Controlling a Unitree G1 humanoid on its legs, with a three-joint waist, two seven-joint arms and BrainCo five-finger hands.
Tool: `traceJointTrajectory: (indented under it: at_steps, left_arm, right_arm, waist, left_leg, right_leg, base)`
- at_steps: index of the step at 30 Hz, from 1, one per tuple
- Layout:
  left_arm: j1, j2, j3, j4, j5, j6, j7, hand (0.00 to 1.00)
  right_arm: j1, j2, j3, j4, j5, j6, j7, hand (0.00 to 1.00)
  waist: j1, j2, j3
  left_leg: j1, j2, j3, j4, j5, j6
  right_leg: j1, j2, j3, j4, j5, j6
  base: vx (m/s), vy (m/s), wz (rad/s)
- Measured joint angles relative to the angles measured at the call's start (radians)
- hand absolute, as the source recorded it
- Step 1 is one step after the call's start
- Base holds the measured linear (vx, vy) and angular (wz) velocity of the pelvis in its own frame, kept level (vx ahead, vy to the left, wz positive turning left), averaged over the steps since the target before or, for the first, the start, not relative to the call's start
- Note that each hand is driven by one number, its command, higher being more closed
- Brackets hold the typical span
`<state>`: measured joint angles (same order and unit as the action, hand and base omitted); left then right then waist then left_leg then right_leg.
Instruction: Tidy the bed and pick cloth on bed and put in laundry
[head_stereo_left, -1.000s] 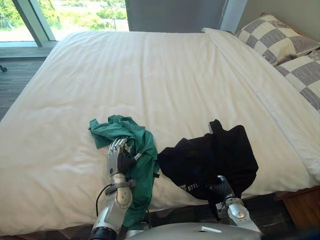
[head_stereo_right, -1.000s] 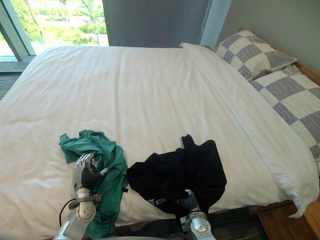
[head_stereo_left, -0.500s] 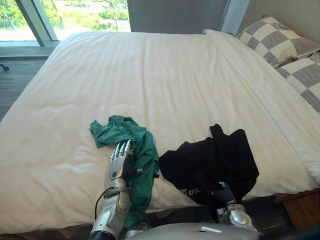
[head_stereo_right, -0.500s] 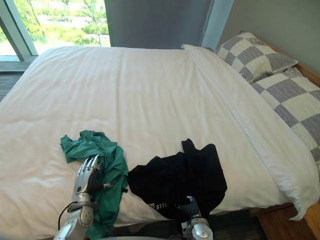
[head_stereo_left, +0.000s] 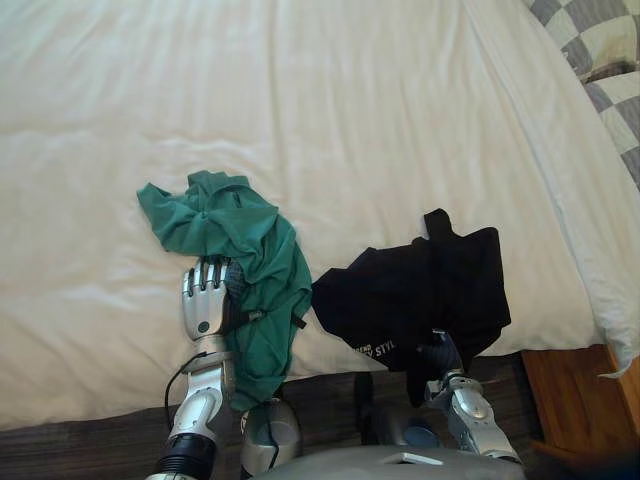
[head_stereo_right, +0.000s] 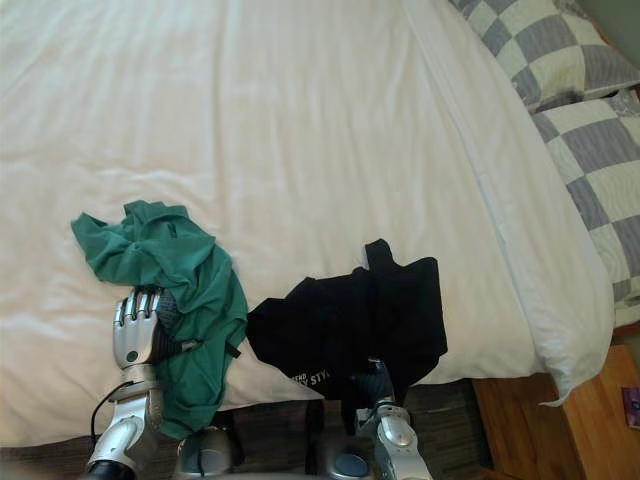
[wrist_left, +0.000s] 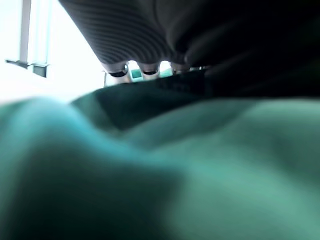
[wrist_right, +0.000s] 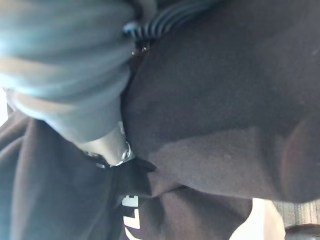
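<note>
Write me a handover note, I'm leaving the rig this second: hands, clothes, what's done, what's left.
Left hand: open on the green cloth at the near edge of the bed.
Right hand: closed on the near edge of the black cloth.
Done: nothing lifted; both cloths lie on the bed.
Left: lift both, carry them off for washing, tidy the bed.

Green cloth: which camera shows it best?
Left eye view: the whole green cloth, crumpled at the near edge of the bed against the left hand. Right eye view matches. Left wrist view catches its folds from very close; right wrist view faces the black cloth.
</note>
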<state>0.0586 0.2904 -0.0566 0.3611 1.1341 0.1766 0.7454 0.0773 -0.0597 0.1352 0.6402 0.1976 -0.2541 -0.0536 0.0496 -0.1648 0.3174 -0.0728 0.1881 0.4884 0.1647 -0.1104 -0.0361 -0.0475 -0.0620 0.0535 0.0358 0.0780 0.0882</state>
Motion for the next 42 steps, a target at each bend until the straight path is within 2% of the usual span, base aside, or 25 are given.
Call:
traceJointTrajectory:
  at_steps: [4,6,8,9,10,12,13,15,19,22,25,29,34,37,41,42]
  left_arm:
    - [-0.015,0.010,0.013,-0.017,0.066,-0.052,0.060,0.00]
    - [-0.035,0.027,0.013,-0.033,0.117,-0.118,0.092,0.00]
    - [-0.069,0.059,-0.002,-0.072,0.153,-0.197,0.093,0.00]
    - [-0.097,0.069,0.002,-0.078,0.098,-0.272,0.085,0.00]
    - [-0.128,0.084,0.007,-0.079,-0.117,-0.420,0.049,0.00]
    - [-0.195,0.085,0.056,-0.080,-0.319,-0.563,-0.020,0.00]
    - [-0.223,0.086,0.076,-0.098,-0.406,-0.603,-0.074,0.00]
    - [-0.245,0.087,0.107,-0.153,-0.509,-0.626,-0.165,0.00]
    - [-0.228,0.087,0.130,-0.240,-0.656,-0.614,-0.358,0.00]
    - [-0.207,0.086,0.154,-0.303,-0.712,-0.593,-0.439,0.00]
    - [-0.173,0.082,0.201,-0.341,-0.767,-0.566,-0.518,0.00]
    - [-0.156,0.082,0.234,-0.344,-0.799,-0.487,-0.632,0.00]
    - [-0.156,0.134,0.217,-0.248,-0.789,-0.393,-0.771,0.00]
    - [-0.155,0.138,0.183,-0.168,-0.784,-0.347,-0.813,0.00]
    - [-0.154,0.134,0.130,-0.140,-0.761,-0.316,-0.814,0.00]
    - [-0.154,0.119,0.120,-0.134,-0.761,-0.307,-0.812,0.00]
  right_arm:
    - [-0.004,0.000,0.018,-0.030,0.015,-0.016,-0.001,1.00]
    - [-0.009,0.000,0.033,-0.034,0.015,-0.021,-0.006,1.00]
    - [-0.008,0.002,0.045,-0.037,0.016,-0.034,-0.015,1.00]
    - [-0.009,0.002,0.053,-0.037,0.017,-0.036,-0.024,1.00]
    - [-0.009,0.002,0.065,-0.044,0.017,-0.038,-0.033,1.00]
    - [-0.005,0.003,0.078,-0.045,0.017,-0.042,-0.041,1.00]
    - [-0.001,0.006,0.080,-0.045,0.015,-0.042,-0.043,1.00]
    - [0.003,0.014,0.080,-0.045,0.012,-0.042,-0.052,1.00]
    - [0.009,0.021,0.073,-0.045,-0.047,-0.020,-0.056,1.00]
    - [0.042,0.021,0.050,-0.047,-0.067,-0.008,-0.046,1.00]
    - [0.091,0.020,0.005,-0.048,-0.084,0.012,-0.024,1.00]
    - [0.133,0.018,-0.020,-0.048,-0.087,0.030,-0.001,1.00]
    - [0.142,0.016,-0.048,-0.055,-0.119,0.044,0.030,1.00]
    - [0.165,-0.003,-0.051,-0.078,-0.129,0.066,0.052,1.00]
    - [0.198,-0.004,-0.065,-0.140,-0.145,0.088,0.077,1.00]
    - [0.204,-0.004,-0.070,-0.159,-0.151,0.092,0.089,1.00]
  waist:
    - [-0.001,-0.010,0.022]
    - [0.001,-0.016,0.032]
    - [0.000,-0.022,0.031]
    - [0.001,-0.024,0.031]
    - [-0.002,-0.027,0.032]
    - [-0.009,-0.030,0.031]
    - [-0.011,-0.033,0.029]
    - [-0.013,-0.037,0.027]
    - [-0.014,-0.028,0.023]
    - [-0.016,-0.016,-0.002]
    - [-0.015,0.013,-0.042]
    - [-0.020,0.049,-0.085]
    - [-0.042,0.061,-0.094]
    - [-0.056,0.078,-0.102]
    - [-0.066,0.100,-0.129]
    - [-0.079,0.107,-0.130]
  left_leg:
    - [-0.044,0.028,0.000,0.069,-0.025,-0.002]
    - [-0.055,0.045,-0.001,0.098,-0.038,-0.010]
    - [-0.072,0.056,-0.003,0.119,-0.042,-0.012]
    - [-0.075,0.057,-0.002,0.122,-0.042,-0.012]
    - [-0.077,0.059,-0.001,0.125,-0.041,-0.014]
    - [-0.083,0.065,0.001,0.136,-0.041,-0.015]
    - [-0.083,0.068,0.003,0.138,-0.039,-0.018]
    - [-0.082,0.070,0.006,0.137,-0.035,-0.025]
    - [-0.046,0.073,0.005,0.130,-0.024,-0.032]
    - [-0.019,0.070,-0.006,0.102,-0.015,-0.042]
    - [0.021,0.053,-0.015,0.065,0.000,-0.044]
    - [0.065,0.045,-0.029,0.044,0.007,-0.048]
    - [0.093,0.040,-0.005,0.030,0.017,-0.045]
    - [0.110,0.043,0.032,0.023,0.020,-0.044]
    - [0.111,0.057,0.088,0.032,0.016,-0.043]
    - [0.114,0.061,0.096,0.041,0.009,-0.042]
  right_leg:
    - [-0.016,0.012,0.015,-0.004,0.004,-0.005]
    - [-0.014,0.022,0.016,-0.008,0.005,-0.007]
    - [-0.015,0.026,0.016,-0.022,0.005,-0.007]
    - [-0.015,0.026,0.016,-0.029,0.005,-0.007]
    - [-0.014,0.026,0.017,-0.034,0.004,-0.008]
    - [-0.015,0.028,0.018,-0.038,-0.003,-0.018]
    - [-0.014,0.030,0.018,-0.041,-0.006,-0.022]
    - [-0.013,0.029,0.017,-0.046,-0.014,-0.033]
    - [0.025,0.037,0.015,-0.056,-0.019,-0.038]
    - [0.048,0.042,0.005,-0.056,-0.021,-0.040]
    - [0.081,0.038,-0.012,-0.055,-0.037,-0.039]
    - [0.127,0.027,-0.017,-0.053,-0.056,-0.035]
    - [0.126,0.021,0.000,-0.027,-0.084,-0.033]
    - [0.122,0.021,0.017,-0.008,-0.102,-0.030]
    - [0.088,0.026,0.047,0.017,-0.108,-0.033]
    - [0.088,0.025,0.050,0.022,-0.105,-0.027]
  base:
    - [-0.06,0.012,-0.08]
    - [-0.06,-0.015,-0.05]
    - [-0.06,-0.027,-0.04]
    - [-0.08,-0.040,-0.06]
    - [-0.06,-0.035,-0.10]
    - [-0.06,-0.043,-0.09]
    - [-0.05,-0.048,-0.07]
    - [-0.03,-0.048,-0.07]
    - [0.00,-0.039,-0.02]
    - [0.02,-0.026,0.14]
    - [0.03,-0.025,0.17]
    - [0.01,-0.015,0.12]
    - [-0.05,-0.025,-0.08]
    - [-0.06,-0.014,-0.23]
    - [-0.01,-0.002,-0.30]
    - [0.02,0.013,-0.20]
